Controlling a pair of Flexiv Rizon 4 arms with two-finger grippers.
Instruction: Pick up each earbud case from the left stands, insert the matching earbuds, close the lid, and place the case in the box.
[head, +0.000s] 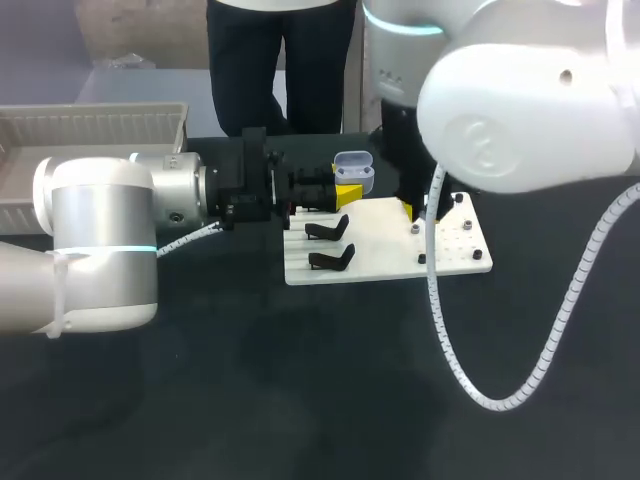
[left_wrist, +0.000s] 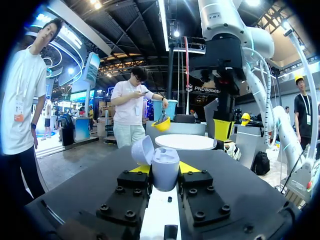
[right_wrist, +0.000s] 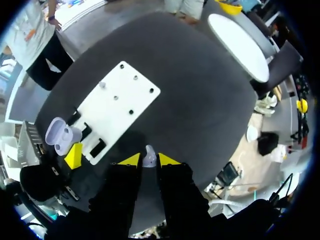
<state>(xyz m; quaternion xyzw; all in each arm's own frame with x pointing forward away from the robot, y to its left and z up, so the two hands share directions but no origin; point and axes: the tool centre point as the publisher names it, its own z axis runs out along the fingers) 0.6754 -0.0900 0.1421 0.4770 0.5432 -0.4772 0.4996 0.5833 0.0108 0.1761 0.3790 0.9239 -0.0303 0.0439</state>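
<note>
Left end effector (left_wrist: 165, 169) first: its two yellow-tipped fingers are clamped on the lower body of the earbud case (left_wrist: 165, 161), one tip on each side, set only as wide as the case itself. The case sits upright in that grip, up off the bench (head: 250, 400), with its lid (left_wrist: 142, 150) flipped open and leaning off to one side. Straight ahead of it, just beyond the case, hangs the right arm's wrist, fingers pointing down.

Over to the right end effector (right_wrist: 149, 161): fingers nearly together, pinching a small white earbud (right_wrist: 149, 156) between the yellow tips (only its rounded end shows). Below and ahead of those tips lies the white board (right_wrist: 117, 107), flat on the dark bench. At the board's end nearer the left end effector stand three black stands (head: 330, 245), right under the held case. The open case is near the right fingers but apart from them. The box (head: 100, 112) sits well behind the left arm, at the bench's far corner.
</note>
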